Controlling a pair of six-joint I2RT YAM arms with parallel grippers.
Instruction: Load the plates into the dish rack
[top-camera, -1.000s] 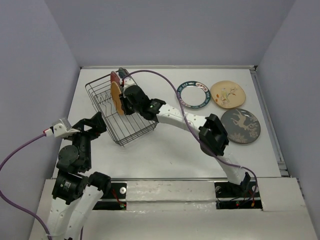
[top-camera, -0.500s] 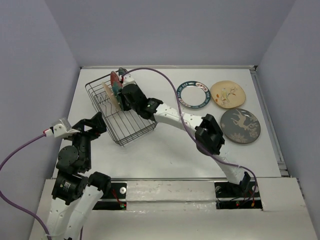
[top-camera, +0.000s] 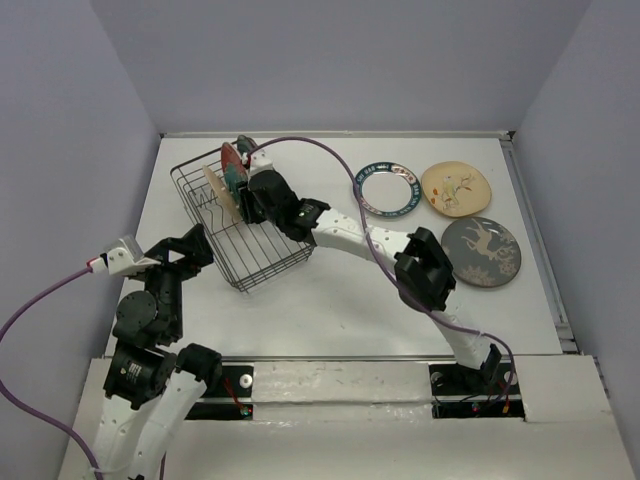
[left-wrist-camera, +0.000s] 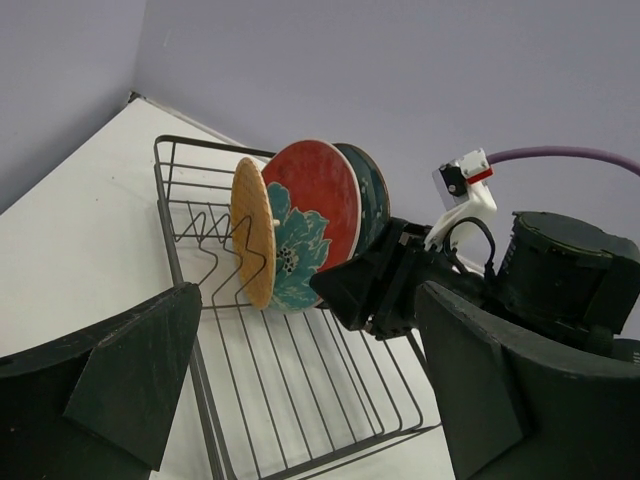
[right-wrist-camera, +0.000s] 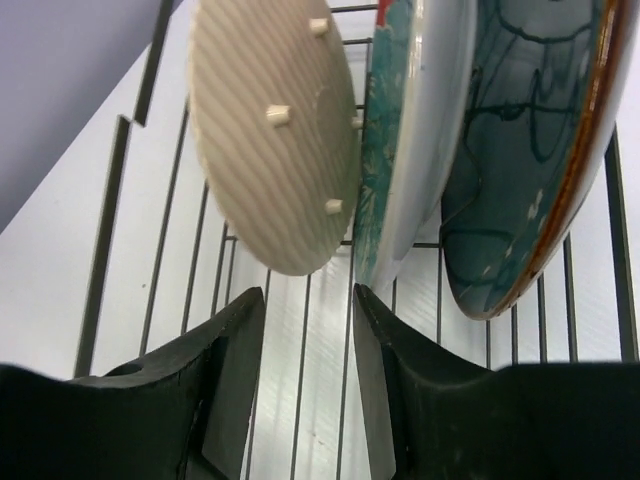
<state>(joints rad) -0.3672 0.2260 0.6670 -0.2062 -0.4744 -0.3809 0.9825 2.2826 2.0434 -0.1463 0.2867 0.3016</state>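
The dark wire dish rack (top-camera: 262, 262) stands at the back left and also shows in the left wrist view (left-wrist-camera: 300, 400). Three plates stand upright in it: the orange woven-look plate (top-camera: 213, 188) (left-wrist-camera: 252, 245) (right-wrist-camera: 275, 130), the red-and-teal floral plate (top-camera: 232, 172) (left-wrist-camera: 310, 220) (right-wrist-camera: 400, 150) and the dark teal plate (top-camera: 244, 146) (right-wrist-camera: 530, 150). My right gripper (top-camera: 243, 205) (right-wrist-camera: 305, 320) is open and empty over the rack floor, just short of the orange plate. My left gripper (top-camera: 205, 247) (left-wrist-camera: 310, 400) is open and empty at the rack's near left side.
Three plates lie flat at the back right: white with a dark patterned rim (top-camera: 388, 189), cream floral (top-camera: 455, 187) and grey with a deer (top-camera: 481, 251). The right arm (top-camera: 360, 235) stretches across the table's middle. Walls close in the table.
The right gripper let go of the orange plate in the rack and drew back slightly. The left arm has not moved.
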